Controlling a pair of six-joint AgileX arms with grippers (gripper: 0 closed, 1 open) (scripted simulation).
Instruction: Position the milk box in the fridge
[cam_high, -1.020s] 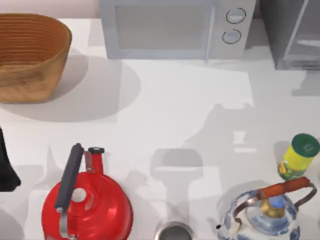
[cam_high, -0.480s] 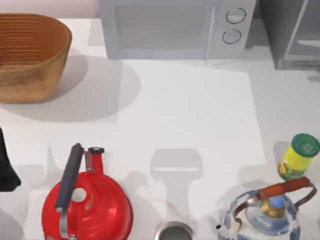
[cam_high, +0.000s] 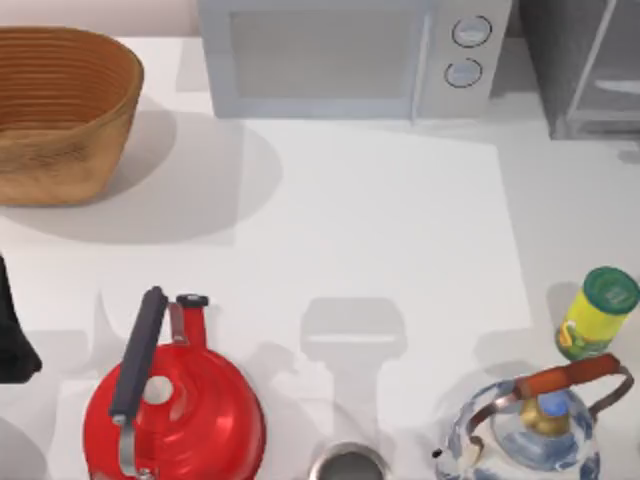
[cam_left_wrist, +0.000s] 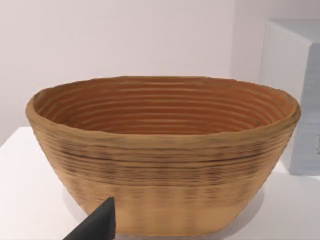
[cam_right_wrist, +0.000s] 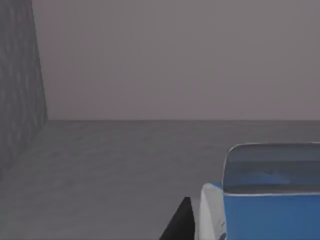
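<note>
The milk box (cam_right_wrist: 270, 200), blue-topped with a white side, stands upright close to the right wrist camera. It is inside the fridge (cam_high: 590, 70), whose grey floor and walls surround it in the right wrist view. My right gripper (cam_right_wrist: 240, 227) holds the box, one dark fingertip (cam_right_wrist: 182, 222) lying against its white side; the other finger is hidden. The fridge is the dark grey cabinet at the table's back right. My left gripper (cam_high: 12, 340) stays parked at the left edge, one fingertip (cam_left_wrist: 100, 225) showing before the basket.
A woven basket (cam_high: 60, 110) sits at the back left and a grey microwave (cam_high: 350, 55) at the back middle. Along the front stand a red kettle (cam_high: 175, 400), a metal cup (cam_high: 347, 465), a blue-white kettle (cam_high: 535, 430) and a yellow green-lidded bottle (cam_high: 597, 312).
The arm's shadow that lay across the table's right half a second ago is gone. Nothing on the table has moved.
</note>
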